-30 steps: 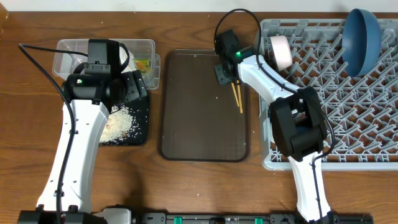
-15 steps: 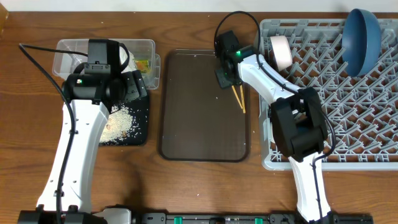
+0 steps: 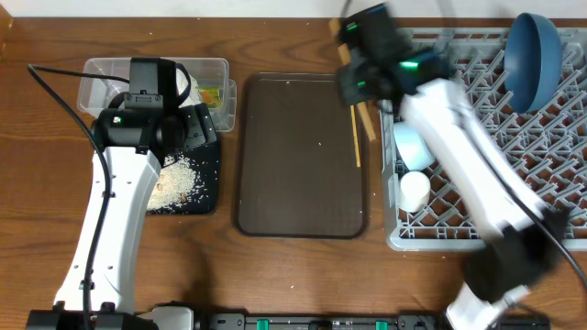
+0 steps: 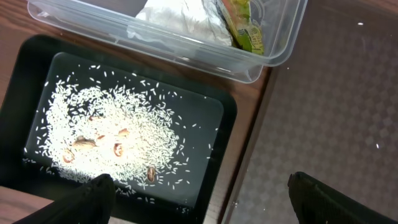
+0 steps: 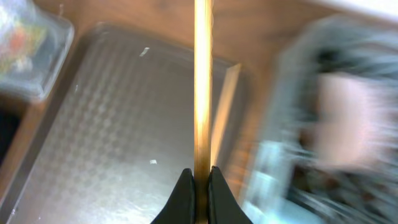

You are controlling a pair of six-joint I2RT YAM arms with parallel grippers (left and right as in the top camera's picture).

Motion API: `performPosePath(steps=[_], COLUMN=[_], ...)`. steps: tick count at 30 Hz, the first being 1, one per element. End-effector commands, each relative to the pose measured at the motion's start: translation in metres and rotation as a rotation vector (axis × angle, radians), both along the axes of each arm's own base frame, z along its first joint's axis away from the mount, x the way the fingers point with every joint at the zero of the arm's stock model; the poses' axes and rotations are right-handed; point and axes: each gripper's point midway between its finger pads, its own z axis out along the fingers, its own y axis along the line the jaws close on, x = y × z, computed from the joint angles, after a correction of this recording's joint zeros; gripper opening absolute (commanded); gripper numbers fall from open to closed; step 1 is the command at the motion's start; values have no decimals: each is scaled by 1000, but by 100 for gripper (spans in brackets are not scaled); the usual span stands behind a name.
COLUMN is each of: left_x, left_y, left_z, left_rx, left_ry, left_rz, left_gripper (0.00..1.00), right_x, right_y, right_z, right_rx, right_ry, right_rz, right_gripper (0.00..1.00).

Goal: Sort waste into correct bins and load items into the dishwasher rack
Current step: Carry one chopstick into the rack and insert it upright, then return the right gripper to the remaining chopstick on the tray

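So, far L on the desk (image 3: 275, 284): the clear tub (image 4: 273, 37) holds the tissue (image 4: 177, 15) and wrapper (image 4: 245, 28). Touching it on the robot's side, the black tray (image 4: 227, 118) carries the rice scraps (image 4: 112, 143). Waste looks sorted already, I'd say. L pincer (image 4: 199, 190) hangs over the tray's far rim, fingers wide apart, nothing btw them.

Middle: brown tray (image 3: 293, 156), bare except for the loose chopstick (image 3: 357, 147). It lies flat by the tray's R edge, long axis front-to-back.

R pincer (image 5: 199, 180) is over the tray's back-R corner, just beside the rack (image 3: 514, 183). It's clamped tight on the held chopstick (image 5: 202, 81), which lies crosswise in the fingertips, sticking out on both sides of the pincer. R arm is motion-blurred, so exact pose is rough.

Far R: the rack has the light blue bowl (image 3: 410, 147) and white cup (image 3: 415, 188) along its L side, and the dark blue plate (image 3: 535, 46) upright at the back-R corner.

Next move, I reckon, turns on this: the rack lies directly R of the held stick, whose axis runs approx. along the rack's L wall. So it wants carrying sideways over that wall, then lowering btw the pegs. R arm is far nearer, and the loose stick is on its side too.
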Motion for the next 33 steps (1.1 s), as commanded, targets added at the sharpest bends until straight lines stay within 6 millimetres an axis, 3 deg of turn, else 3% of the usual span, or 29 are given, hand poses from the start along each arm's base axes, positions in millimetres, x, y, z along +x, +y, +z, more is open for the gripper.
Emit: performPosePath(steps=[1,4,8,11,15,22,23,25,27,29,33], left_x=[-1,-1,-1,-1,-1,-1,-1,-1,-1,-1,-1], left_y=[4,4,4,4,4,4,4,4,4,4,4], left_z=[-3,-3,-3,-3,-3,-3,-3,-3,-3,-3,-3], left_rx=[12,12,12,12,12,12,12,12,12,12,12], left_ry=[11,11,11,11,11,11,11,11,11,11,11], left_rz=[9,9,9,9,9,9,9,9,9,9,9], left_gripper=[91,91,91,91,91,91,91,91,91,91,91], right_x=[1,-2,-1,2,12,30,31,32,32,33,38], right_y=[-76,-118,-165,-187,-199,-213,-213,-212,-212,-211,-193], right_z=[36,34,11,-12,-46,-88,-93,-102,-107,-107,-88], right_rx=[-110,-167,-208,-221,-211,-217,-219,-223,-224,-217,-134], right_ry=[-86,-55,22,80,137,182,189,207,217,216,177], right_rz=[-220,-303,-382,-391,-351,-376,-375,-373,-373,-373,-329], right_gripper=[1,1,1,1,1,2,9,38,48,54,54])
